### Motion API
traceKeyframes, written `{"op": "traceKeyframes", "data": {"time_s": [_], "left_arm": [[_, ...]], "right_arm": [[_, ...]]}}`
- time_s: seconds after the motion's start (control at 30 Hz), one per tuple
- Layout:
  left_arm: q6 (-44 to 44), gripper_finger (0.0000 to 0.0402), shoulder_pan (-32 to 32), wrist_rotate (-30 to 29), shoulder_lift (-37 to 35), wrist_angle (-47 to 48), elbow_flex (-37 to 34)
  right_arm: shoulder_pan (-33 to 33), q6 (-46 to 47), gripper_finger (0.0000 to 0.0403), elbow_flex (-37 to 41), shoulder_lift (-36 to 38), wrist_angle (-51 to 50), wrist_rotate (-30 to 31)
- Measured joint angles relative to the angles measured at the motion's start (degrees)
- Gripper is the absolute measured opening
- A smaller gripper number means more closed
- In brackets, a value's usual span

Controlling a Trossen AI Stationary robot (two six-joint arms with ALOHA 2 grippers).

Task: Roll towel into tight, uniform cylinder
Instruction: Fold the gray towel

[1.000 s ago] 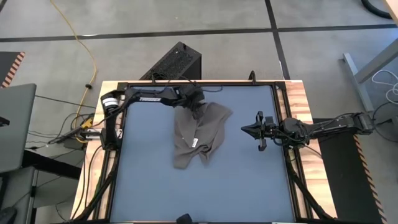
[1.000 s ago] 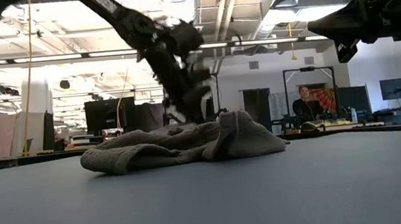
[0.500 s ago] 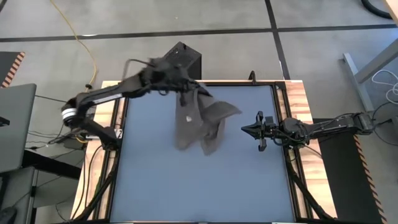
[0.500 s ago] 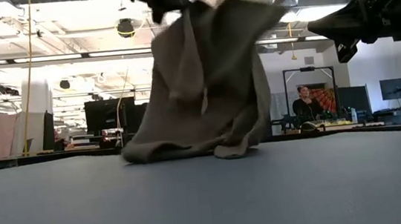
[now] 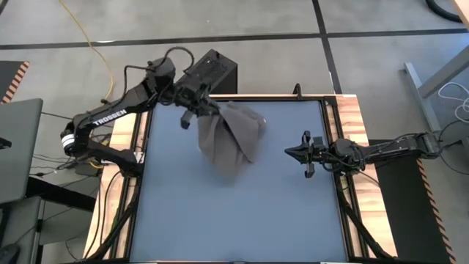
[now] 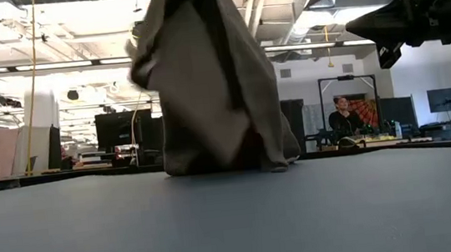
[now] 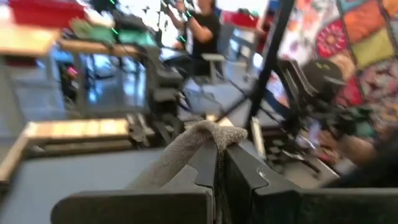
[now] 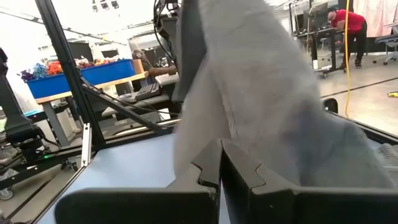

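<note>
The taupe towel [image 5: 231, 136] hangs in a tall drape over the far middle of the blue-grey table [image 5: 242, 220]. Only its lower end [image 6: 225, 161] rests on the tabletop. My left gripper [image 5: 207, 110] is raised above the table's far left part, points level and is shut on the towel's top [image 7: 208, 132]. My right gripper [image 5: 287, 152] waits shut at the table's right side, above the surface, pointing at the towel [image 8: 267, 93] and apart from it. My left gripper pinches a bunched fold at the towel's top [image 7: 200, 135] between its two fingers [image 7: 245, 171]. The fingers come level from the table's far left. The cloth folds over the fingertips and hangs below them in loose vertical folds, its lower end on the table.
A black box [image 5: 211, 72] stands on the floor just beyond the table's far edge. Wooden rims [image 5: 350, 110] and black rails frame the table. The near half of the tabletop [image 6: 236, 225] is bare. A person [image 6: 344, 118] sits far off in the room.
My left gripper has risen steeply and tipped from pointing down to level, staying shut on the towel. The towel, a low crumpled heap a second ago, has been drawn up into a tall hanging drape. Its lower end has stayed on the table.
</note>
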State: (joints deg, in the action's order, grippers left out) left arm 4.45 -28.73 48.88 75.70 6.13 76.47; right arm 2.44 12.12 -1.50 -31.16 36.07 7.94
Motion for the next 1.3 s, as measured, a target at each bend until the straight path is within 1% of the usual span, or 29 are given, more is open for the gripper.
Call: {"op": "traceKeyframes", "data": {"time_s": [0.1, 0.2, 0.57, 0.67, 0.83, 0.93, 1.03, 1.1, 1.23, 1.3], "left_arm": [[-3.7, 0.0001, 2.0, -1.2, 0.0, 6.6, 0.0], [-7.4, 0.0001, 3.4, -4.3, 0.0, 12.2, 0.0], [-15.3, 0.0001, 4.8, -13.9, 0.0, 24.3, -0.6], [-15.3, 0.0001, 5.5, -14.8, -0.1, 25.2, -4.9], [-14.6, 0.0001, 7.2, -14.7, -0.2, 23.1, -16.1], [-15.1, 0.0001, 8.0, -14.7, -0.3, 20.7, -22.5], [-15.2, 0.0001, 8.1, -15.4, -0.4, 19.0, -26.1], [-15.2, 0.0001, 8.1, -18.8, -0.4, 19.0, -27.4], [-15.4, 0.0001, 8.0, -28.3, -0.4, 20.4, -28.0], [-15.8, 0.0001, 8.0, -31.0, -0.4, 21.4, -28.0]], "right_arm": [[0.0, 0.0, 0.0036, 0.0, 0.0, 0.0, 0.0], [0.0, 0.0, 0.0036, 0.0, 0.0, 0.0, 0.0], [0.1, -0.1, 0.0036, 0.0, 0.0, -0.1, -0.1], [0.7, -0.1, 0.0036, 0.0, 0.0, -1.0, -0.2], [2.3, -0.1, 0.0036, 0.0, -0.8, -2.0, -0.3], [4.3, -0.1, 0.0036, 0.0, -3.2, -2.1, -0.3], [6.2, -0.1, 0.0036, 0.0, -7.0, -1.0, -0.3], [7.2, -0.3, 0.0036, 0.0, -10.0, 1.9, -0.4], [7.8, -2.0, 0.0036, 0.0, -16.8, 10.5, -0.4], [7.8, -2.1, 0.0036, -0.1, -20.3, 14.4, -0.4]]}}
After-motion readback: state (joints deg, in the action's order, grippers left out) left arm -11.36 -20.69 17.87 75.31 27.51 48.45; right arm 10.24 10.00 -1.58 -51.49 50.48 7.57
